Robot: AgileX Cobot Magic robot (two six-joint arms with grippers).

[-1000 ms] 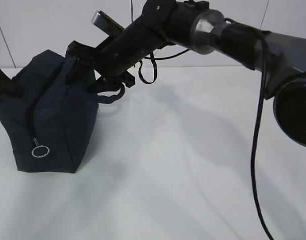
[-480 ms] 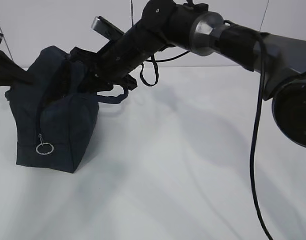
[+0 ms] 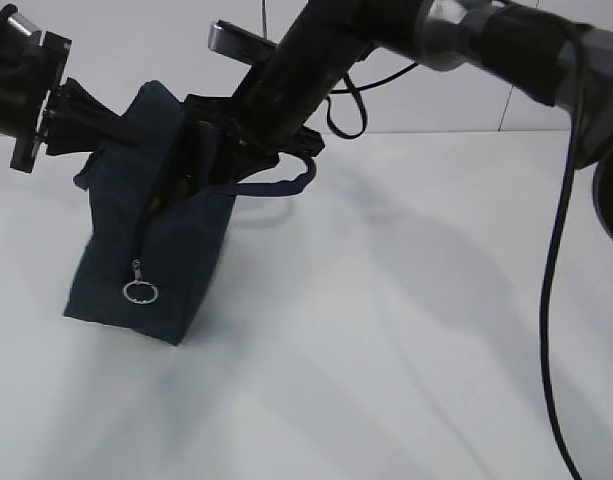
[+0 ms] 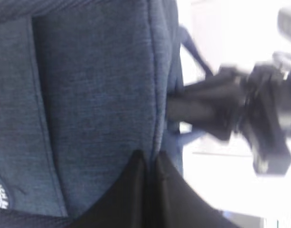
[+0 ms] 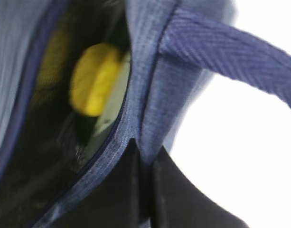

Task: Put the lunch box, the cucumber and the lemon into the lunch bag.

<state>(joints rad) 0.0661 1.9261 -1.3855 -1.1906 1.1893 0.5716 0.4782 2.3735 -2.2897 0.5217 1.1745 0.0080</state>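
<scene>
The navy lunch bag [image 3: 151,245] stands tilted on the white table, held between both arms. My left gripper [image 3: 114,133] is shut on the fabric of its left upper edge [image 4: 149,159]. My right gripper [image 3: 208,150] is shut on the rim of the opening [image 5: 144,152], just below a loop handle [image 5: 230,61]. Through the open top the right wrist view shows the yellow lemon [image 5: 93,78] lying inside against a pale lid, apparently the lunch box [image 5: 112,114]. The cucumber is hidden. The zipper's ring pull [image 3: 140,292] hangs on the bag's near end.
The white table [image 3: 386,350] spreads to the right and front of the bag. The right arm [image 3: 466,40] with its black cable [image 3: 556,280] crosses the upper right. A pale wall stands behind.
The right gripper has shut on the bag's rim. The bag has shifted to the right and tipped, and the left arm has come further into view, following it.
</scene>
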